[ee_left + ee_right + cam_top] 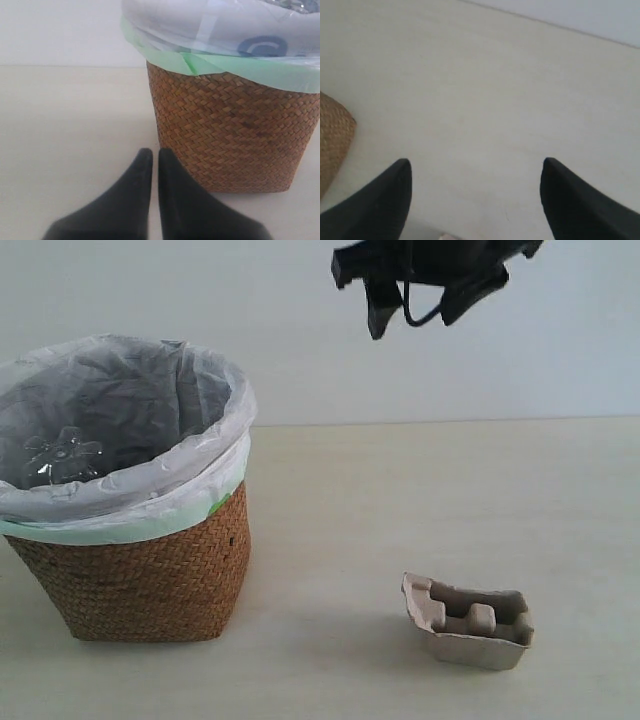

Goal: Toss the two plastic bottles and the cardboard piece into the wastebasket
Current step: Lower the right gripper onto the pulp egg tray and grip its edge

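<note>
The wicker wastebasket (150, 570) with its white, green-edged bag stands at the left of the exterior view; a clear plastic bottle (62, 457) shows inside it. The other bottle is hidden. The grey-beige cardboard piece (470, 620) lies on the table at the front right. My right gripper (420, 302) hangs high above the table, open and empty; its wrist view shows the spread fingertips (395, 187) over bare table. My left gripper (151, 154) is shut with nothing in it, above the table just beside the wastebasket (235, 140).
The pale table (400, 500) ends at a white wall behind. A corner of the wicker wastebasket (332, 140) shows at the edge of the right wrist view.
</note>
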